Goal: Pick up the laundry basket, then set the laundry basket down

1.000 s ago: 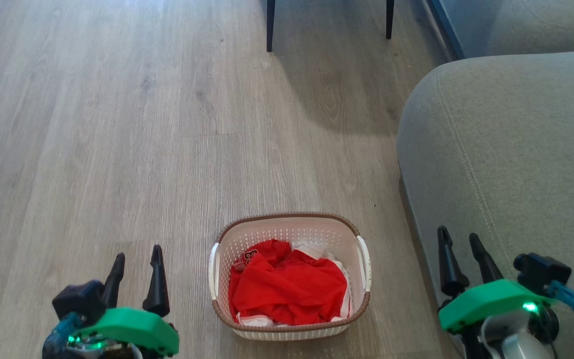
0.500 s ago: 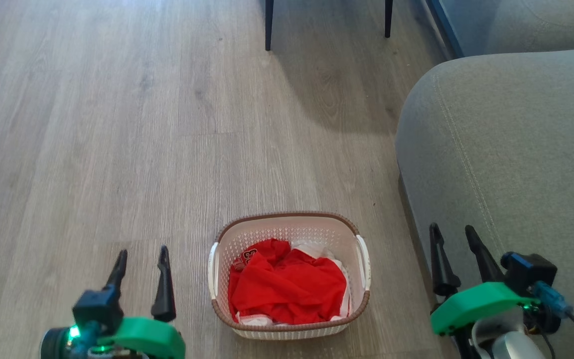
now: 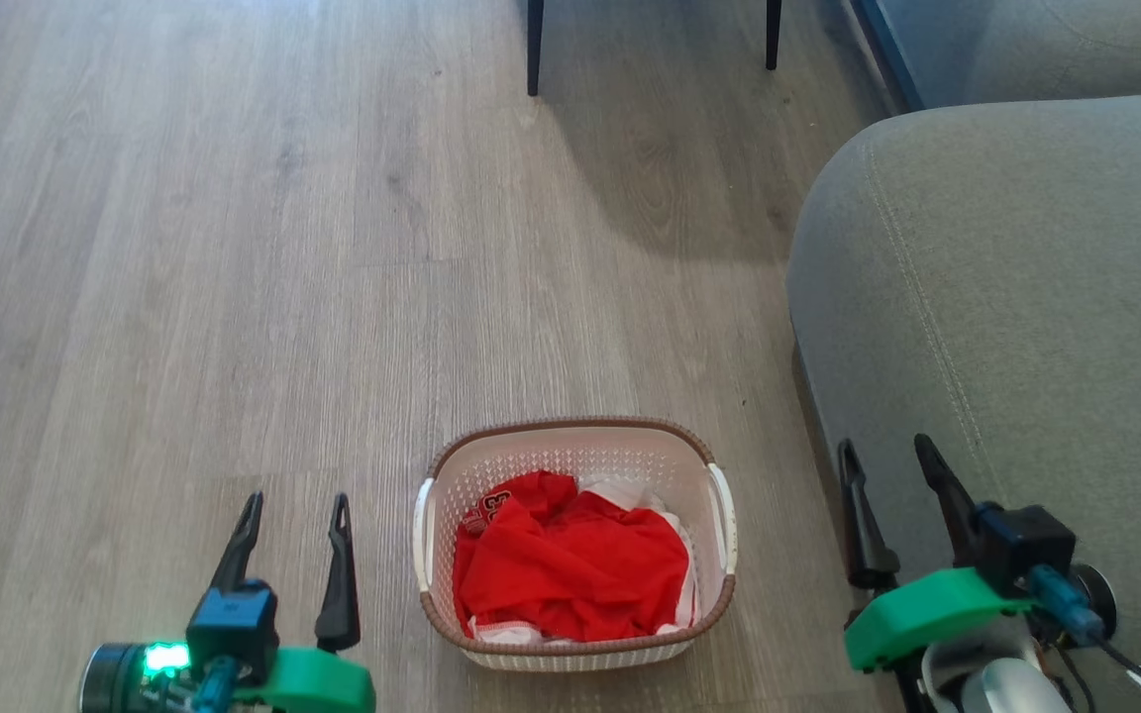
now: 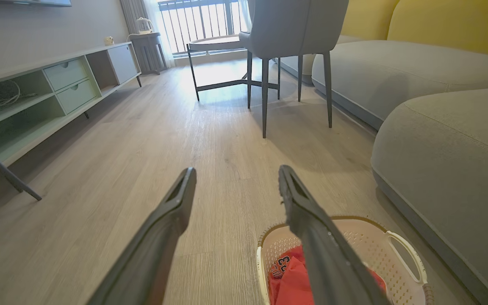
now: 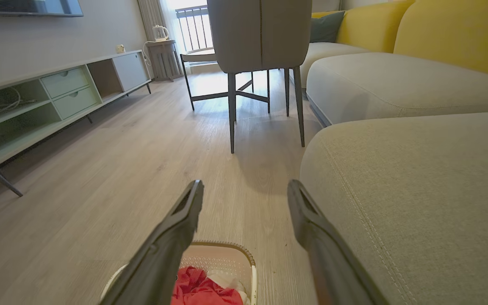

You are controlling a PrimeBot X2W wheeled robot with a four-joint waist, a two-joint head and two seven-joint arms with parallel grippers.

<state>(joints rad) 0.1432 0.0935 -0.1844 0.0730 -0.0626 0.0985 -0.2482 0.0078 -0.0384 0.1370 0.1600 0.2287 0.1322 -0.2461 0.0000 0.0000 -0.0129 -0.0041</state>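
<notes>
Hovering with left gripper and right gripper both spread wide and empty, flanking the laundry basket parked on the floor between them, well apart; guessing lined up like that to catch its white side handles; tight against the sofa just outside the right one.

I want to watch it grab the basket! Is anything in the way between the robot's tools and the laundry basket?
Nothing visible is. Only bare floor lies between the laundry basket and the open left tool or the open right tool. The grey sofa is beside the right tool, not in between.
</notes>
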